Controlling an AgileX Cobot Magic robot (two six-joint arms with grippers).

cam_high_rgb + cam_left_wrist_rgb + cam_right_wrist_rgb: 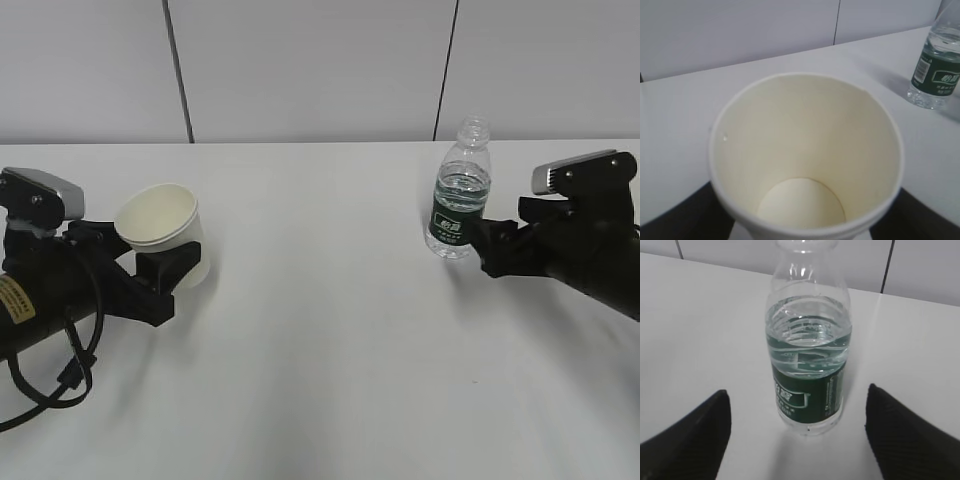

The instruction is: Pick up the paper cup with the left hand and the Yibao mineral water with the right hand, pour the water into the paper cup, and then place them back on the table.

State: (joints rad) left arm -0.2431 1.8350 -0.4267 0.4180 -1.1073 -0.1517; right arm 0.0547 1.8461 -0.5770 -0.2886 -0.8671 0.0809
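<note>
The left gripper (165, 275) is closed around the paper cup (165, 232); the Yibao mineral water (807, 360) stands untouched ahead of the right gripper's (797, 435) wide-open jaws.

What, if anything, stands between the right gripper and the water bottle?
Nothing visible. The Yibao mineral water stands upright on the table, centred ahead of the open right hand, with only bare tabletop between them. The paper cup sits far off in the left hand.

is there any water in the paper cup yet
No, the left wrist view shows the paper cup dry inside, its bare bottom in plain sight.
</note>
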